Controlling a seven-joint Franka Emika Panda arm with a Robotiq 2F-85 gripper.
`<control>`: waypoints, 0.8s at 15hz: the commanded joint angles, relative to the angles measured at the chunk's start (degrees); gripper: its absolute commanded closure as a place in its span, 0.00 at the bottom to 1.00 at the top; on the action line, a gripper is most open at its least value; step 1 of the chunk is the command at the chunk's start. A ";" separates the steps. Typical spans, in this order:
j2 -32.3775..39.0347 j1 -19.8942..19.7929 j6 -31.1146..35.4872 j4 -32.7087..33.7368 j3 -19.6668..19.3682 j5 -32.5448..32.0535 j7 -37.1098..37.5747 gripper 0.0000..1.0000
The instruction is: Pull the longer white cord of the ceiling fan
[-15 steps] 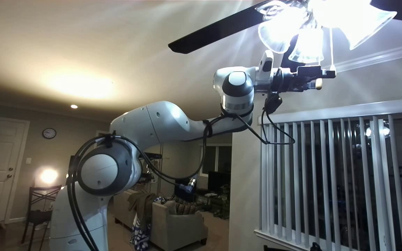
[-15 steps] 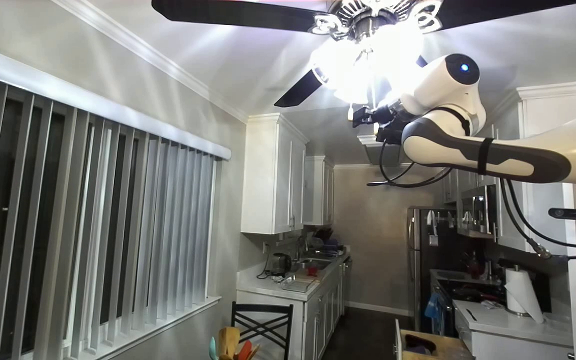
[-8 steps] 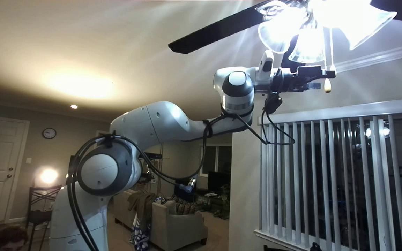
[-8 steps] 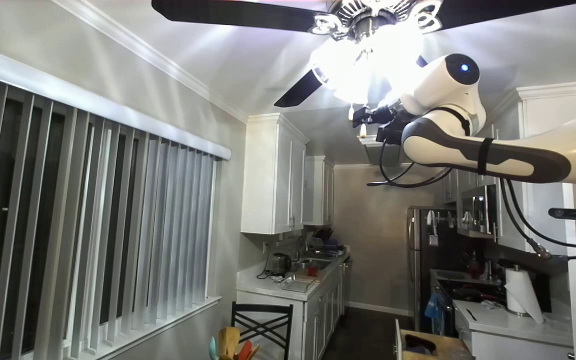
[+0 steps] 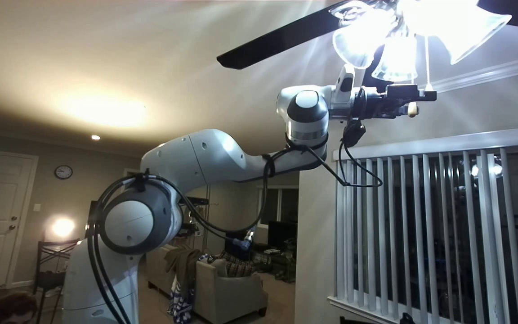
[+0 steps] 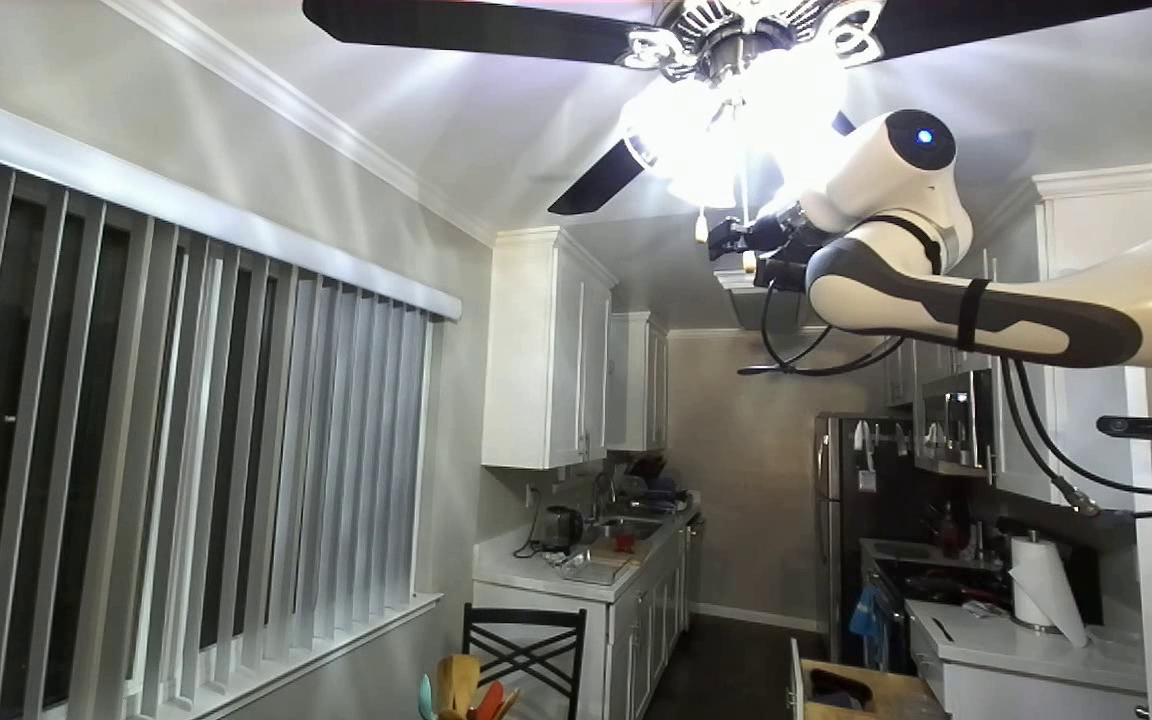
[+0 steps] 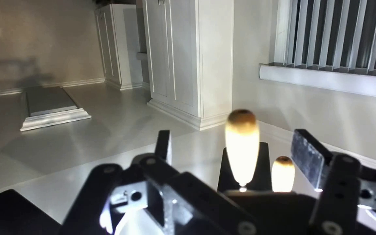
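Note:
The ceiling fan shows in both exterior views, with dark blades [image 5: 281,38] [image 6: 476,28] and brightly lit glass shades [image 5: 396,58]. The longer white cord hangs from it, its pale knob [image 5: 413,109] [image 6: 748,262] level with my gripper [image 5: 420,102] [image 6: 736,240]. In the upside-down wrist view, this larger knob [image 7: 242,150] appears between the two open fingers of the gripper [image 7: 235,153], apart from both. The shorter cord's knob [image 5: 429,87] [image 6: 702,228] hangs beyond the fingertips; it looks smaller in the wrist view [image 7: 283,174]. Most of the longer cord is hidden by glare and the gripper.
The lit shades hang just above the gripper. A window with vertical blinds [image 5: 421,234] [image 6: 196,430] and white cabinets [image 6: 546,350] stand beyond. A person's head [image 5: 9,308] shows at the lower left of an exterior view. Black cables [image 5: 358,184] loop below the wrist.
The longer cord's knob swung out past the fingers half a second ago and is now back at the gripper. The gripper has moved slightly forward, toward the cords. It has started to close.

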 commanded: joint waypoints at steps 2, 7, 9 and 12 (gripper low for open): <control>0.39 -1.06 -0.63 1.76 -0.03 -0.73 1.79 0.39; 0.59 -0.79 -0.85 1.91 -0.50 -0.20 1.04 0.73; 0.64 -0.83 -0.90 2.04 -0.41 -0.51 1.27 0.86; 0.49 -0.88 -0.91 1.95 -0.34 -0.75 1.45 0.98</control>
